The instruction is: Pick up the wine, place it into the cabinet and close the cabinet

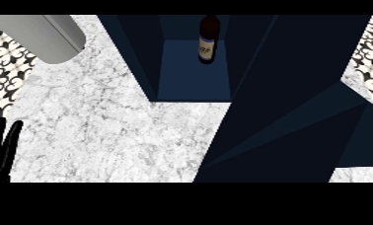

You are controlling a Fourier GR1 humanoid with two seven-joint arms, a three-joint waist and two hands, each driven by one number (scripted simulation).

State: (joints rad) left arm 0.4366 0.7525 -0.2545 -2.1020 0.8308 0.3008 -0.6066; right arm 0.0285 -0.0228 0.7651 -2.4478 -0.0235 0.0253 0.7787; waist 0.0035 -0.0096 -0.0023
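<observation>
— One wine bottle (207, 40) is all that stands inside the cabinet (191, 73), far from us and just right of the view's middle. It is upright on the blue shelf floor, its label facing us.

— And the door?

— Wide open. A dark navy cabinet door (291, 120) swings out over the right side of the marble counter (109, 120), covering most of that half.

— Where is a hand?

— Only the left hand (10, 145) shows, a black sliver at the near left edge of the view. Its fingers look straight and point away from us, holding nothing. It is well apart from the bottle, with bare marble and the cabinet's left wall between them.

— The right hand?

— Out of sight.

— Anything else?

— A grey rounded object (44, 36) lies at the far left corner, and patterned black-and-white tiling (15, 71) runs along the left edge beyond the counter.
</observation>
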